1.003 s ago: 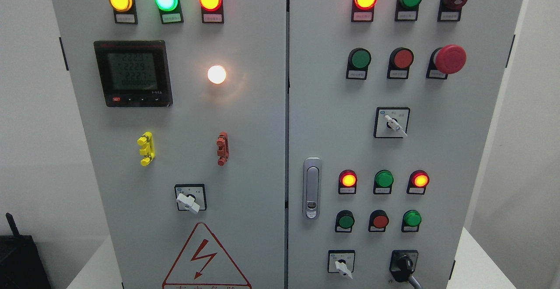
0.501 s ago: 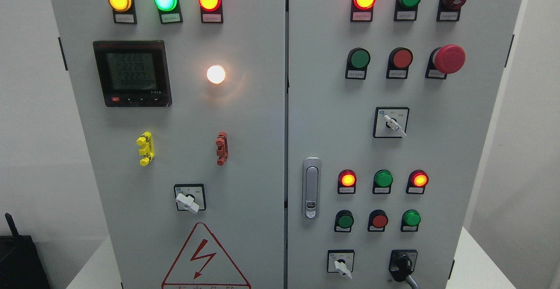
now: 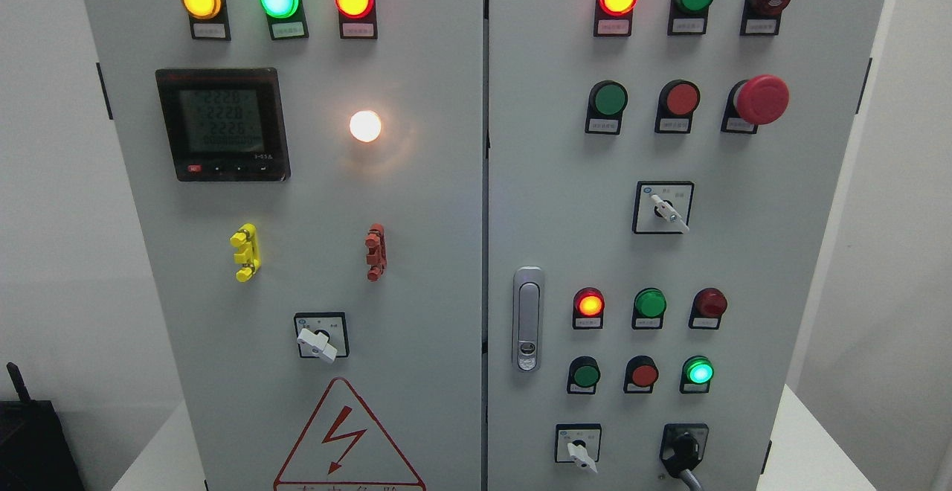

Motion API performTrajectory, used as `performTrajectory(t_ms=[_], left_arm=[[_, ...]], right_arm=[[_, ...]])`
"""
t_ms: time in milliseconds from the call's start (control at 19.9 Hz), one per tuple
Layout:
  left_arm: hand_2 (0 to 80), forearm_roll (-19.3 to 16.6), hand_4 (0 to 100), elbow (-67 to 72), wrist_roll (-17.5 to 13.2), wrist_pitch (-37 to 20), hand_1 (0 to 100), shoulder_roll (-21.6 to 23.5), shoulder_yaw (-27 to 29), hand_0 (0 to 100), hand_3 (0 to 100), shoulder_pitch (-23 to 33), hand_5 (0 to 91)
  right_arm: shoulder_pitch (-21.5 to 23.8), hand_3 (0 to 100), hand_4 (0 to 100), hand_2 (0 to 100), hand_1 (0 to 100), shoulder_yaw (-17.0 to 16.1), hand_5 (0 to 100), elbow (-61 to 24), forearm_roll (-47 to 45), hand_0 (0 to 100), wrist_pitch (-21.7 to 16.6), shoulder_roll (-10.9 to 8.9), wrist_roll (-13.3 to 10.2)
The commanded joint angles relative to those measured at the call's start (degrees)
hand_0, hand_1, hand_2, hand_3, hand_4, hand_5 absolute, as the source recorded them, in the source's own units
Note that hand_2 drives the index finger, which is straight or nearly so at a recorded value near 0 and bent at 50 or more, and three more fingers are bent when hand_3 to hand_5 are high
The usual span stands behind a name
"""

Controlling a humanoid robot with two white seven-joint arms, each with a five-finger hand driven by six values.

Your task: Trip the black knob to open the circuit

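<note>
**Black knob in reach, no hand in sight**

The black knob [image 3: 682, 452] sits at the bottom right of the right cabinet door [image 3: 744, 253], its handle pointing down to the right, just right of a white switch [image 3: 579, 451]. Neither robot hand shows in the head view, so I cannot tell how their fingers are set. Likely risks: a hand rising from below could catch the white switch instead, or brush the round buttons [image 3: 643, 374] above. The knob lies near the picture's bottom edge, so an arm could hide it during approach.
</note>
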Motion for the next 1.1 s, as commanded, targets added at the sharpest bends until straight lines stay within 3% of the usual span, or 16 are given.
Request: performTrajectory(t_ms=[0,1053], left_arm=[[0.0,0.0,0,-1.4,0.0,0.0,39,0.0,0.0,12,0,0.0,0.0],[0.0,0.0,0,-1.4,0.0,0.0,39,0.0,0.0,12,0,0.0,0.0]], right_arm=[[-0.1,100,100,7,0,0.2,100,-0.1,0.0,0,-0.1,-0.03,0.5],[-0.3,100,100,7,0,-0.3,100,0.0,-0.1,0,-0.1,-0.03,0.4]])
